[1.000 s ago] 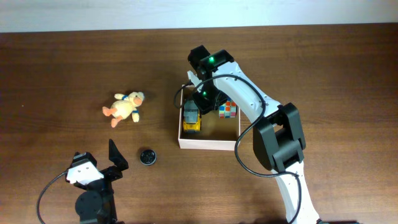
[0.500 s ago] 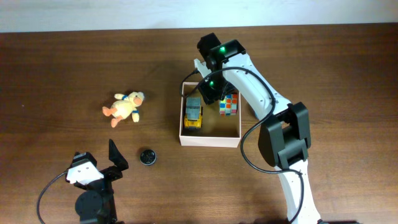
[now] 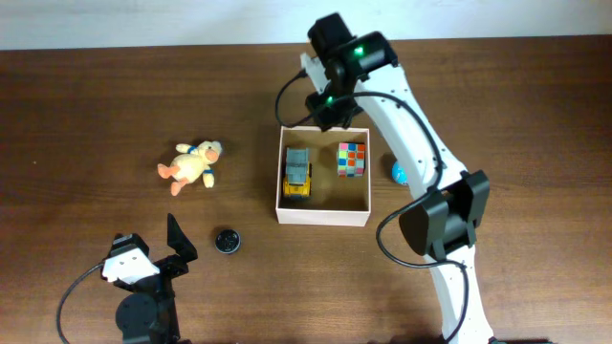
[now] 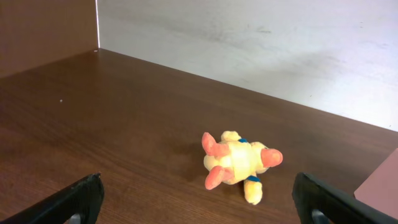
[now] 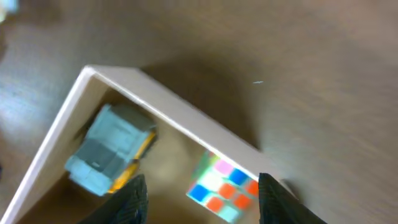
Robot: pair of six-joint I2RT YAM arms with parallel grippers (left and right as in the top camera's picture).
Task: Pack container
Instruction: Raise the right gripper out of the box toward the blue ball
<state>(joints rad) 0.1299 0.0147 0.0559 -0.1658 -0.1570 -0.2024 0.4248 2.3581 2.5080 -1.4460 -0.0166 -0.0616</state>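
Dark wooden table (image 3: 96, 96) | overhead: container (image 3: 323, 219) mid-table, holding toy truck (image 3: 298, 174) and colour cube (image 3: 352, 160); right gripper (image 3: 325, 110) above its far rim; plush duck (image 3: 191, 165) well to the left | left wrist: left gripper (image 4: 196, 186) spread wide, empty, facing plush duck | right wrist: fingers apart, nothing between, over container

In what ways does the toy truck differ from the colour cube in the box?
The toy truck is grey and yellow and long; the colour cube is square, with many coloured tiles. The truck lies by the left wall in the overhead view, the cube nearer the right wall. Both rest inside the container, apart from each other.
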